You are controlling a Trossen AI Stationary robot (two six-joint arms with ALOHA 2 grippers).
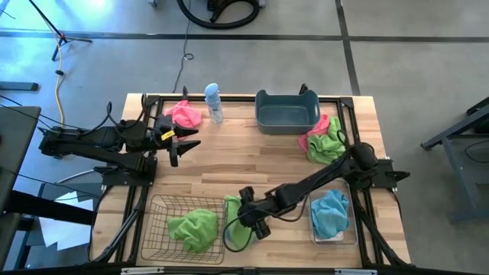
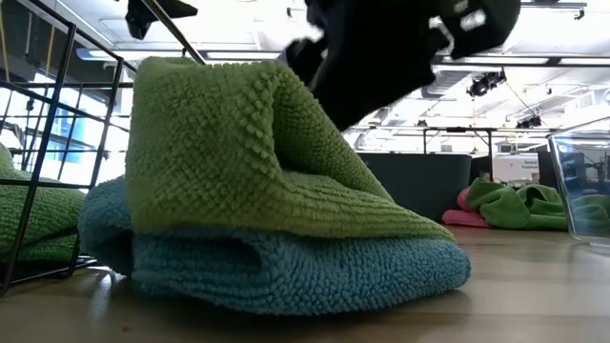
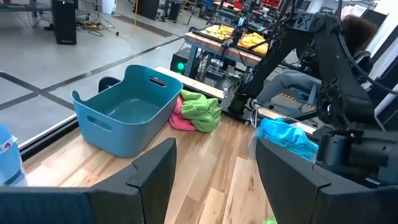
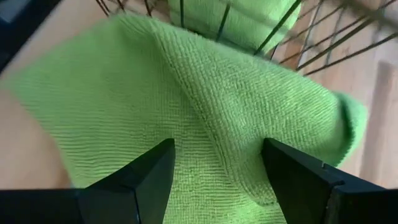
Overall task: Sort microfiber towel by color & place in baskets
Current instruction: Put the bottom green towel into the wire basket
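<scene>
A green towel [image 1: 233, 220] lies heaped on a blue towel [image 2: 286, 272] near the table's near edge, just right of the wire-mesh basket [image 1: 157, 241], which holds another green towel [image 1: 192, 229]. My right gripper [image 4: 217, 146] hangs open over the heaped green towel [image 4: 205, 93], one finger on either side of a raised fold. The low view shows that towel [image 2: 238, 152] rising in a peak below the dark gripper [image 2: 381, 48]. My left gripper [image 1: 179, 145] waits open at the table's left, beside a pink towel [image 1: 183, 114]. My right gripper comes at the green towel from above with its fingers [image 4: 149, 174] spread to either side of a raised fold [image 4: 211, 124]. I cannot tell whether the fingertips touch the cloth.
The blue-grey tub [image 1: 286, 111] stands at the far edge, with a pink and green towel pile [image 1: 325, 139] to its right. A clear bin [image 1: 350, 235] at the near right holds a blue towel [image 1: 330, 212]. A spray bottle [image 1: 214, 103] stands beside the pink towel.
</scene>
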